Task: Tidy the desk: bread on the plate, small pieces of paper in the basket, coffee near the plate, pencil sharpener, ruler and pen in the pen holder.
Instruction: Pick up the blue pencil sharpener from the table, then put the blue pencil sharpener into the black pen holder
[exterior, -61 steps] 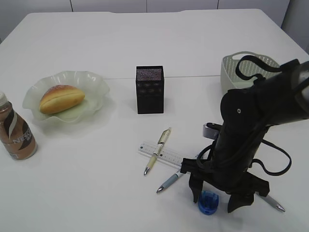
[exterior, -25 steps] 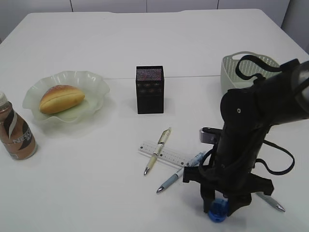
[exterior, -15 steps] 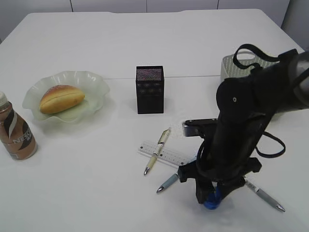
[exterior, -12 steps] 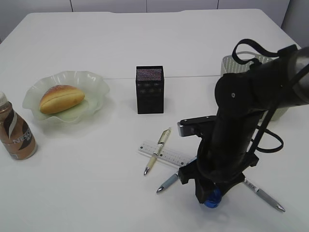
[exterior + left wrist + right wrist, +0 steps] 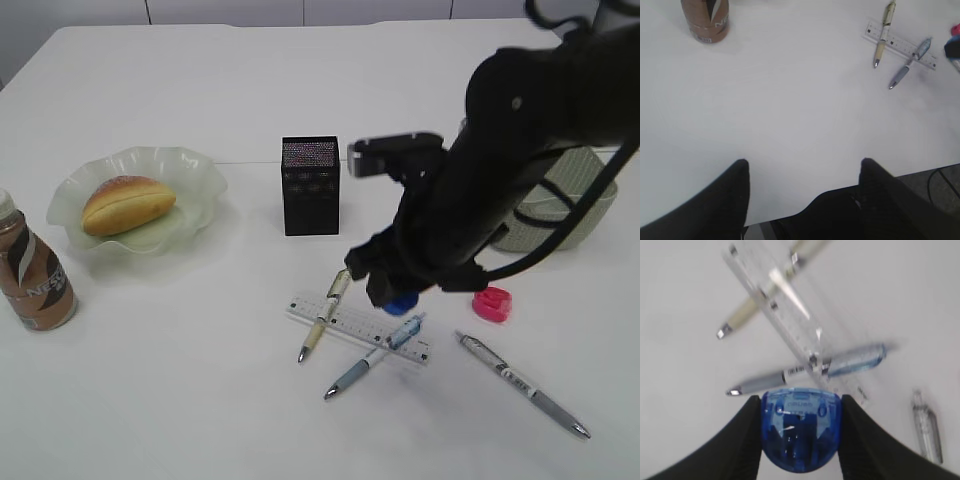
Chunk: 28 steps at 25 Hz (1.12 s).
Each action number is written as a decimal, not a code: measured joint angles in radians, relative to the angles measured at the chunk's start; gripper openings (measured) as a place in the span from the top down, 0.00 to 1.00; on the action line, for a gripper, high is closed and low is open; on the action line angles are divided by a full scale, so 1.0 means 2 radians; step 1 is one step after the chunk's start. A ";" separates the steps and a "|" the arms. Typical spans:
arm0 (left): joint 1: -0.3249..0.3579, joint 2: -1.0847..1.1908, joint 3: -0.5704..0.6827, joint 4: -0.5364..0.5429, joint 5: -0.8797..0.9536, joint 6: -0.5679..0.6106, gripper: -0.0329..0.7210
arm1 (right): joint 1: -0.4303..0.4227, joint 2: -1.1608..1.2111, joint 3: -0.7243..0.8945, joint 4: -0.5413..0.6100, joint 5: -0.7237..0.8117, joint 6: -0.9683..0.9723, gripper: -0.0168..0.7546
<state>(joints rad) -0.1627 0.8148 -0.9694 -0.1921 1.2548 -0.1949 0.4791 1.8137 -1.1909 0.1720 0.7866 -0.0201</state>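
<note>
We are holding the blue pencil sharpener (image 5: 800, 429) squeezed between the two fingers of our right pincer (image 5: 799, 432), lifted clear of the table (image 5: 200, 400) and hanging above the clear ruler (image 5: 785, 315) and the pens crossed over it. In the exterior view the sharpener (image 5: 401, 303) is peeking out under the wrist, just above the ruler's (image 5: 355, 325) right end.

The black mesh pen holder (image 5: 310, 185) is standing up and to the left of us, so we are wanting to carry high enough to clear its rim, centre over the opening, then lower before letting go; dropped from a height, a rounded piece like this could bounce off the edge. Grip looks even on both flat sides, so no need to rush.

Our left pincer (image 5: 802, 172) is idling with fingers spread wide, holding nothing, high over the near table edge, the coffee bottle (image 5: 705, 20) well ahead of it.

A pink sharpener (image 5: 491, 303) is waiting near the basket (image 5: 560, 215).
</note>
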 joint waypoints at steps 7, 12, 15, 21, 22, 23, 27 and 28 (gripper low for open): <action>0.000 0.000 0.000 -0.010 0.000 0.000 0.30 | 0.000 -0.091 -0.001 -0.033 -0.108 -0.004 0.53; 0.000 0.000 0.000 -0.010 0.000 0.000 0.30 | 0.000 -0.097 -0.001 -0.091 -0.208 -0.005 0.53; 0.000 0.000 0.000 -0.011 0.000 0.000 0.30 | 0.000 -0.090 -0.001 -0.115 -0.295 -0.005 0.53; 0.000 0.000 0.000 -0.034 0.000 0.000 0.30 | 0.000 -0.051 -0.001 -0.122 -0.442 -0.005 0.53; 0.000 0.000 0.000 -0.039 0.000 0.000 0.30 | 0.000 -0.042 -0.001 -0.122 -0.466 -0.006 0.53; 0.000 0.000 0.000 -0.045 0.000 0.000 0.30 | 0.000 -0.032 -0.001 -0.123 -0.490 -0.006 0.53; 0.000 0.000 0.000 -0.060 0.000 0.000 0.30 | -0.003 0.005 -0.001 -0.123 -0.579 -0.007 0.53; 0.000 0.000 0.000 -0.063 0.000 0.000 0.30 | -0.005 0.014 -0.001 -0.119 -0.598 -0.008 0.53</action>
<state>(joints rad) -0.1627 0.8148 -0.9694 -0.3190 1.2548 -0.1949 0.4692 1.8411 -1.1922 -0.0652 -0.4094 -0.0368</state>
